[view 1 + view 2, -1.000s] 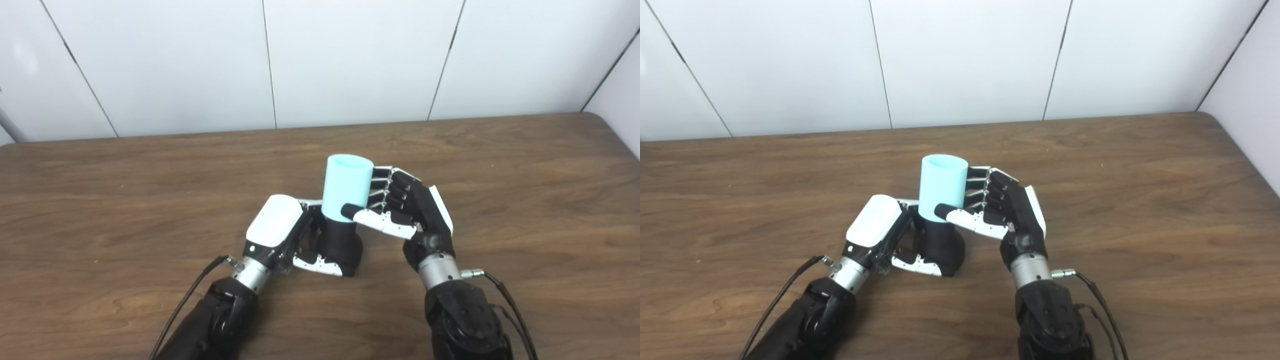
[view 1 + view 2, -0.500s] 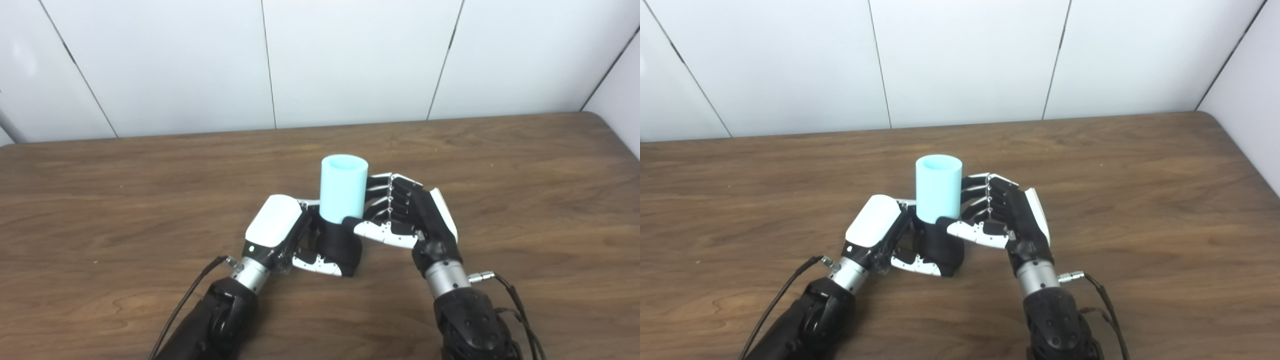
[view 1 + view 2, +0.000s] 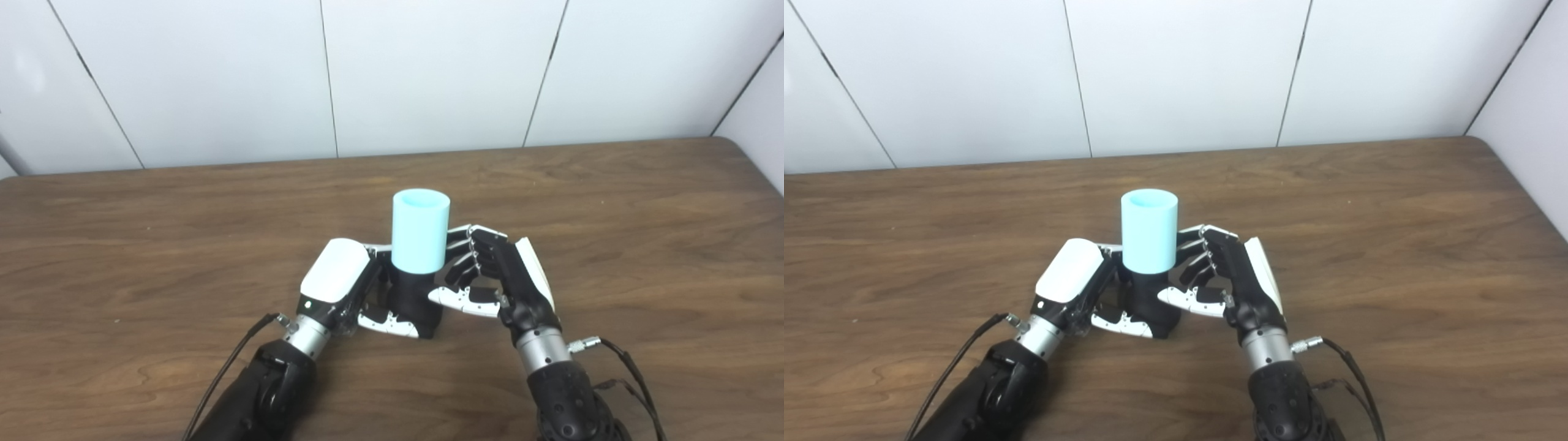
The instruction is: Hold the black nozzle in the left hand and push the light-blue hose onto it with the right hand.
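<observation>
1. Hose [image 3: 419, 231], light blue and short, stands upright with its open end up; its lower end sits over the top of the black nozzle [image 3: 413, 303].
2. The nozzle rests on the brown wooden table [image 3: 643, 202], near the front middle.
3. The left hand [image 3: 350, 288] is wrapped around the nozzle from the left, its thumb across the base at the front and its fingers curled behind.
4. The right hand [image 3: 499, 278] sits just right of the nozzle, below the hose. Its fingers [image 3: 1193, 260] are spread and loosely curled, holding nothing, with the thumb reaching toward the nozzle's side.
5. White wall panels [image 3: 429, 67] stand behind the table.
</observation>
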You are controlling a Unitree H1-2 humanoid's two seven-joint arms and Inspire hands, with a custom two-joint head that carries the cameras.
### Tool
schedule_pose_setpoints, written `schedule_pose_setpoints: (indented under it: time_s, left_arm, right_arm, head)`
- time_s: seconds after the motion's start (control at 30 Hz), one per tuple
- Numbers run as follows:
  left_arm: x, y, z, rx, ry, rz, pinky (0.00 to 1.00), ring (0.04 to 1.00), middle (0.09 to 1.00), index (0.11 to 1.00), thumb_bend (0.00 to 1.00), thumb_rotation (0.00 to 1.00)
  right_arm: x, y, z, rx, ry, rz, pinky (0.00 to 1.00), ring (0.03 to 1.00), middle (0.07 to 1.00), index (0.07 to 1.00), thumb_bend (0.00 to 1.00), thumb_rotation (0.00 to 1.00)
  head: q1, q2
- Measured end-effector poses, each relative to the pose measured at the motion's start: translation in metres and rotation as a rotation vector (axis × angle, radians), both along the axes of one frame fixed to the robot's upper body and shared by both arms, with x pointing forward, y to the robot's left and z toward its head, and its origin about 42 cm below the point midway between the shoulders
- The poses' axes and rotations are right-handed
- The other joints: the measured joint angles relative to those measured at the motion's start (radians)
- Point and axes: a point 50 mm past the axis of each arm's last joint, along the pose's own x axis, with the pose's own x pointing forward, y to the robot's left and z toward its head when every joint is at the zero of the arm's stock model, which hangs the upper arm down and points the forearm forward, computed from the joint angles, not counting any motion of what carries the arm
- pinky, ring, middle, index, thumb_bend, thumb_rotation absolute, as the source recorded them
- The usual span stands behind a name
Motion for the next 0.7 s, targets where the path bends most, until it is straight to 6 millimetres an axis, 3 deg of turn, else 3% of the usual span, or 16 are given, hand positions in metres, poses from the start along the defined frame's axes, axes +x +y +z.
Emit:
schedule_pose_setpoints:
  time_s: [0.53,0.57,0.6,0.7]
  left_arm:
    - [0.0,0.0,0.0,0.001,0.0,0.0,0.38,0.491,0.497,0.485,0.48,0.0]
    - [0.0,0.0,0.0,0.001,0.001,0.0,0.38,0.491,0.497,0.485,0.48,0.0]
    - [0.0,0.0,0.0,0.001,0.001,0.001,0.37,0.475,0.475,0.494,0.48,0.0]
    - [0.0,0.0,0.0,0.002,0.002,0.002,0.34,0.446,0.449,0.507,0.47,0.0]
  right_arm:
    - [-0.004,-0.016,0.001,-0.083,-0.099,-0.003,0.3,0.439,0.539,0.546,0.49,0.0]
    - [-0.005,-0.018,0.001,-0.1,-0.109,-0.001,0.39,0.507,0.586,0.521,0.51,0.06]
    - [-0.005,-0.019,0.001,-0.115,-0.113,-0.001,0.47,0.573,0.635,0.612,0.73,0.04]
    - [-0.005,-0.021,0.001,-0.136,-0.109,0.0,0.6,0.714,0.752,0.725,0.9,0.09]
  head:
    - [0.0,-0.002]
    - [0.0,-0.002]
    - [0.0,-0.002]
    - [-0.002,-0.002]
